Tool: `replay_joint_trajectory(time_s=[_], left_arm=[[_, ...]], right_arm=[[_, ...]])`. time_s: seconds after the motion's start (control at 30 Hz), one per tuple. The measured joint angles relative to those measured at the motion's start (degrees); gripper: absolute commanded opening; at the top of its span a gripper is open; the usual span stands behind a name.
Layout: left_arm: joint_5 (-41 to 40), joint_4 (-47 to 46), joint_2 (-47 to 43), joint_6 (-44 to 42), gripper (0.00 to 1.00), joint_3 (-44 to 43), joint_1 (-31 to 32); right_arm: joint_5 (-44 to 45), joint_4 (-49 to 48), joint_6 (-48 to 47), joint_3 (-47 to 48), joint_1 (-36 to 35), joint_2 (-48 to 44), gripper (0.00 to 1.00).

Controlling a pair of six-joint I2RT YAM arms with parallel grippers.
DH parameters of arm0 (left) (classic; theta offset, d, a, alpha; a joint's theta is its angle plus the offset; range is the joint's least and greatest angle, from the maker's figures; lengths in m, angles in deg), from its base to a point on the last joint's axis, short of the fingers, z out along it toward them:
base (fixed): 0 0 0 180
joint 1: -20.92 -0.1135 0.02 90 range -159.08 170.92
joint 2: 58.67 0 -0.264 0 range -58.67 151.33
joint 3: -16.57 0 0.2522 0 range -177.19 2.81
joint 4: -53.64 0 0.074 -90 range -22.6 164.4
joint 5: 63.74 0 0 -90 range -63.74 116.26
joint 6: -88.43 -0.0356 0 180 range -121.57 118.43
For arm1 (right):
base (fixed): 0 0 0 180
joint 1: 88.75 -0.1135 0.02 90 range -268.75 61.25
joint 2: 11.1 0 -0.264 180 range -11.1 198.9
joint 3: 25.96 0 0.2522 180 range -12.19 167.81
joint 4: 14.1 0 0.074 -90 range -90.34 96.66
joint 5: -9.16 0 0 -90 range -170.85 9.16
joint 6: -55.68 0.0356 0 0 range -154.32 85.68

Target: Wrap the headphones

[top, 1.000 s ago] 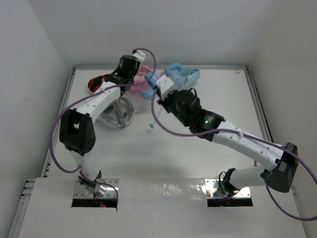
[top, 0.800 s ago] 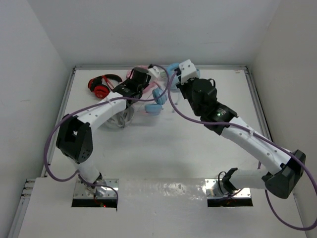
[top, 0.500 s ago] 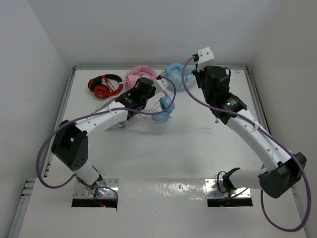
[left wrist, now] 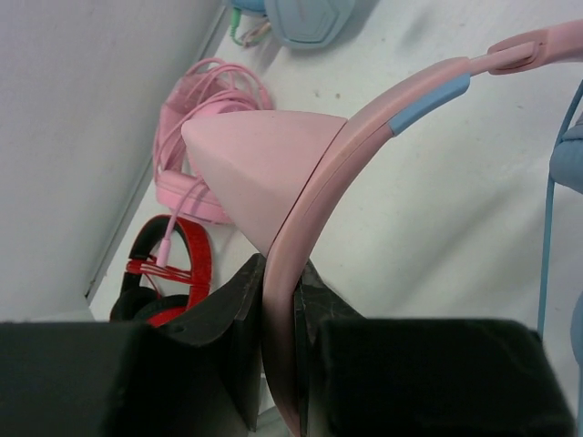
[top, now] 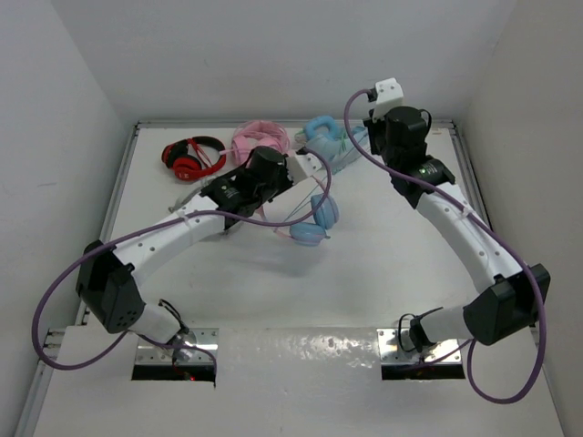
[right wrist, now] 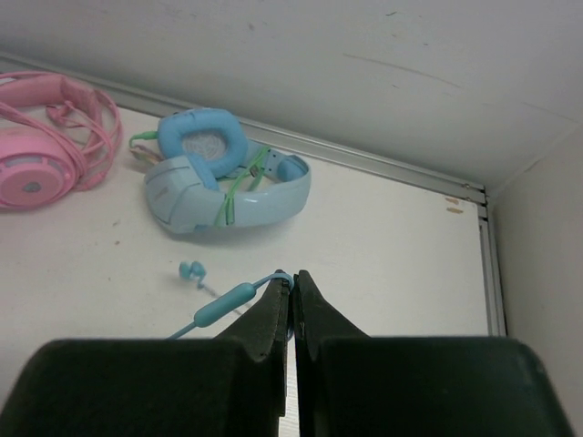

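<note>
The headphones hang above the table's middle, their light blue earcups [top: 318,218] lowest. My left gripper [left wrist: 281,305] is shut on the pink headband [left wrist: 364,127], just below a cat ear [left wrist: 255,164]; in the top view that gripper [top: 293,173] sits up and left of the earcups. My right gripper [right wrist: 292,282] is shut on the thin teal cable [right wrist: 223,305] beside its inline lump, and the cable's plug end [right wrist: 191,270] dangles past it. In the top view the right gripper [top: 375,137] is raised at the back right.
Along the back wall lie red headphones [top: 191,157], an all-pink pair [top: 260,141] and an all-light-blue pair [top: 330,135] wound with green cord. The light-blue pair [right wrist: 223,182] lies just ahead of the right gripper. The right wall's metal rim [right wrist: 487,264] is close.
The left gripper carried the headphones from the back row out toward the table's middle. The right arm swung from the centre up to the back right, drawing the teal cable along.
</note>
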Motion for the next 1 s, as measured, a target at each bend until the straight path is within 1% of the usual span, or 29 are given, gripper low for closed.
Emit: replay_joint_trajectory(time_s=[0.23,0.47,0.53,0.57,0.6,0.67,0.73,0.77,0.8,0.9,1.0], left_arm=[[3.0,3.8,-1.3,1.7,0.00,-0.6,1.9],[8.0,9.9,-1.3,5.0,0.00,-6.8,1.9],[10.6,13.0,-1.3,6.4,0.00,-9.2,1.9],[11.9,14.9,-1.3,7.2,0.00,-10.5,1.9],[13.0,16.7,-1.3,8.0,0.00,-11.8,1.9],[14.7,21.0,-1.2,10.7,0.00,-15.6,1.9],[15.0,24.1,-0.9,13.6,0.00,-20.0,1.9],[15.0,25.4,-0.5,15.2,0.00,-22.9,1.9],[14.9,25.9,0.0,16.6,0.00,-25.6,1.9],[15.0,26.5,1.0,20.2,0.00,-31.5,1.9],[15.3,27.8,2.3,22.5,0.00,-35.2,1.9]], right_arm=[[-3.0,-0.1,1.9,0.0,0.8,2.1,0.00],[-6.8,-1.0,4.7,-0.8,3.2,3.2,0.00],[-11.2,-1.4,4.5,-1.8,3.8,3.2,0.01],[-14.8,-1.5,4.0,-2.5,4.1,3.2,0.07],[-17.8,-1.6,3.7,-3.1,4.3,3.3,0.11],[-27.1,-2.3,2.9,-5.3,4.7,3.4,0.15],[-36.2,-5.8,4.9,-8.8,4.9,3.8,0.17],[-40.3,-9.6,7.3,-11.8,4.9,3.8,0.17],[-43.3,-13.2,9.6,-14.9,4.9,3.8,0.22],[-49.8,-29.9,19.5,-27.1,3.7,4.5,0.34],[-51.2,-41.6,26.1,-34.3,1.6,7.0,0.50]])
